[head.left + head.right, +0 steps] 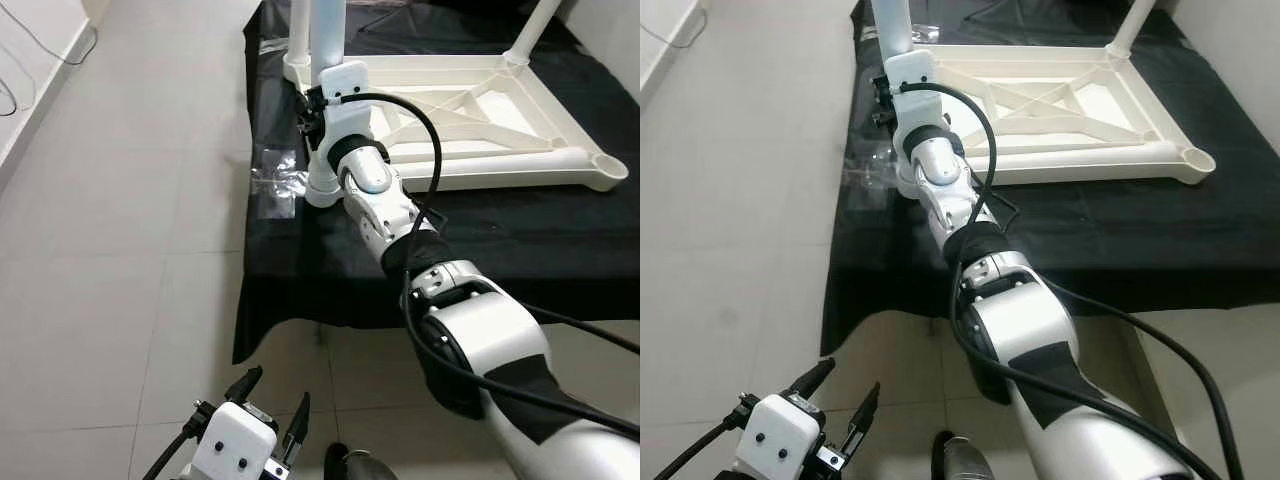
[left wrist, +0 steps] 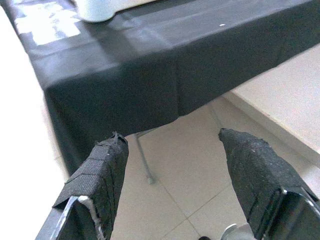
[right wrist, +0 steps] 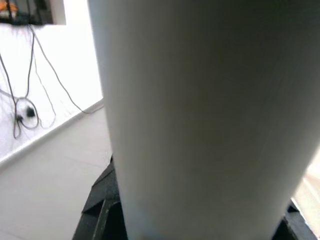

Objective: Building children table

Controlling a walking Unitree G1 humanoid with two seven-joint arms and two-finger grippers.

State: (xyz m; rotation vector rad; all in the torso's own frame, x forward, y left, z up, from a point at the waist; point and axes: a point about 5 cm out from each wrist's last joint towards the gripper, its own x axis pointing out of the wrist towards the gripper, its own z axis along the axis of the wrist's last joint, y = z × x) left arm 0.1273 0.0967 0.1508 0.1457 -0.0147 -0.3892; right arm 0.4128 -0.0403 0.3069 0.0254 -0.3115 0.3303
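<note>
The white children's table frame (image 1: 470, 120) lay upside down on a black cloth (image 1: 300, 270) spread over a low platform, its ribbed underside facing up and its corner sockets showing. The right gripper (image 1: 312, 108) reached over the near-left corner, where a white table leg (image 1: 327, 30) stood upright in its socket; the right wrist view looked straight onto that leg's smooth, pale cylinder at very close range, with dark finger edges low on either side, so the fingers appeared to be closed around it. The left gripper (image 2: 172, 165) hung low over the tiled floor beside the cloth's edge, its two padded fingers spread wide and empty. A crumpled clear plastic bag (image 1: 275, 180) lay on the cloth just beside the leg's base. The leg looked like light, stiff, hollow plastic with a slick surface, so a firm grasp low on the shaft, near the socket, would likely suit pushing or twisting it home without slipping.
</note>
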